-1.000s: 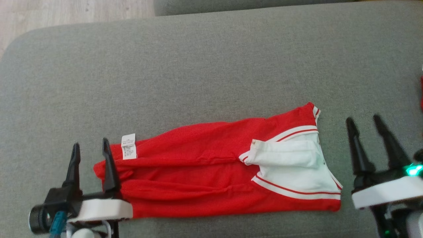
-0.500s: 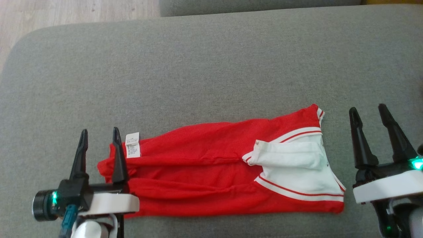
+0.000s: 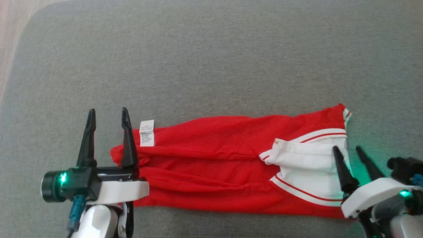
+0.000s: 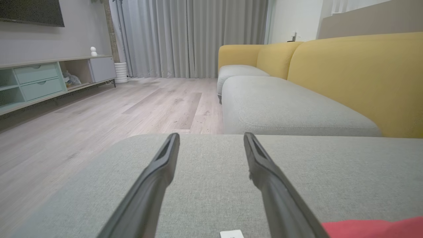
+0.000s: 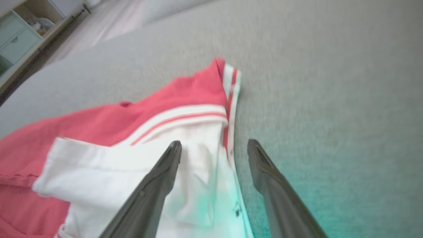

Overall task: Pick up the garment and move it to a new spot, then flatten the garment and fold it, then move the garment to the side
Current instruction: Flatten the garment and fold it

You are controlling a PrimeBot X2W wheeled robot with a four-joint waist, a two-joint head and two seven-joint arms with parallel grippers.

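Red garment [image 3: 214,158], folded lengthwise into a long narrow band, lies flat on the grey cushion [image 3: 198,66]. It runs approx. left-right, w/ the right end angled slightly further away. The right end has a white panel [image 3: 307,175] w/ red-striped white trim (one flap of it lies folded over toward the middle). A white care label [image 3: 146,133] sticks out at the far edge nr the left end. Soft lengthwise creases run through the red.

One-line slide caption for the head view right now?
Red-and-white shirt lies in a long strip on the grey cushion, open left claw at its red end, open right claw over its white end.
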